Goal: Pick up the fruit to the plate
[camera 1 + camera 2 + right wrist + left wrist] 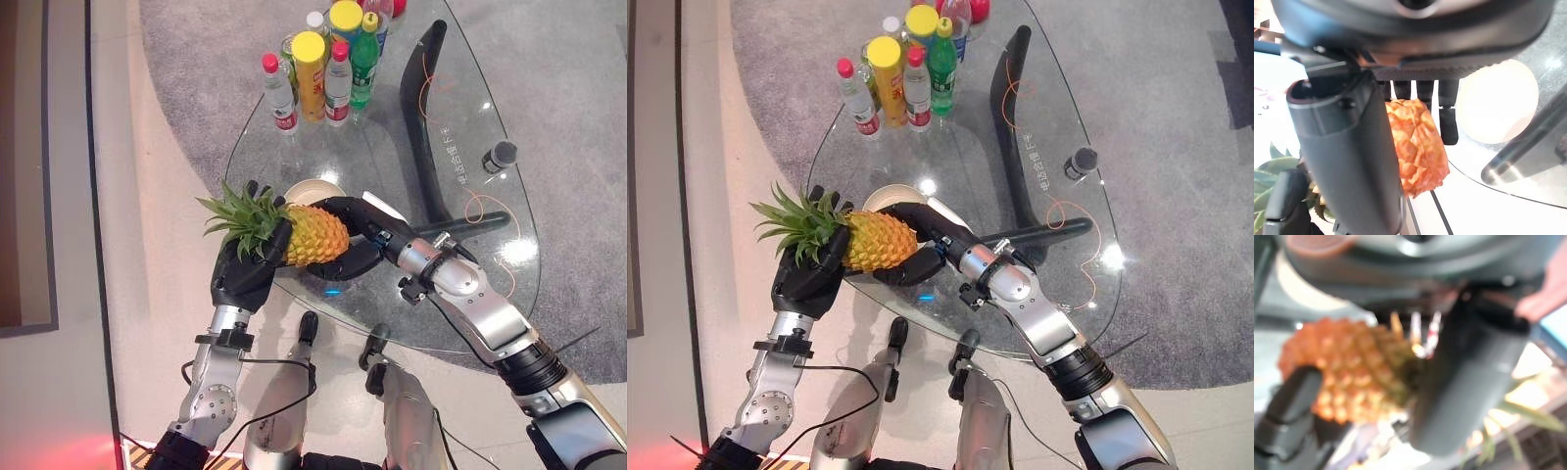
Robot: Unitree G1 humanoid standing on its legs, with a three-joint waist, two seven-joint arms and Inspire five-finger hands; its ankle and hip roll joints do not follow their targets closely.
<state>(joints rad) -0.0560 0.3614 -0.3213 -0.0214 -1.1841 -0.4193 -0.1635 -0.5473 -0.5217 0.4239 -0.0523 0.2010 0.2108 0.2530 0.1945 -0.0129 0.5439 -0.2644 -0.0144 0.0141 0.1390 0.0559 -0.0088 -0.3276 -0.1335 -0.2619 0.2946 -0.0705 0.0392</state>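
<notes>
1. While right hand grips it, pineapple (313,235) hangs at glass table (392,147) edge, plate (315,190) at 12 o'clock.
2. Left hand (245,269) is open round the crown end.
3. Right hand (358,230) wraps the body.

My work surface is a clear glass table (490,117) on a dark curved leg. Resting on it — a cluster of bottles (328,59) at the far edge, a pale plate (312,191) near my side, and a small dark cylinder (499,156) well apart, toward my right.
</notes>
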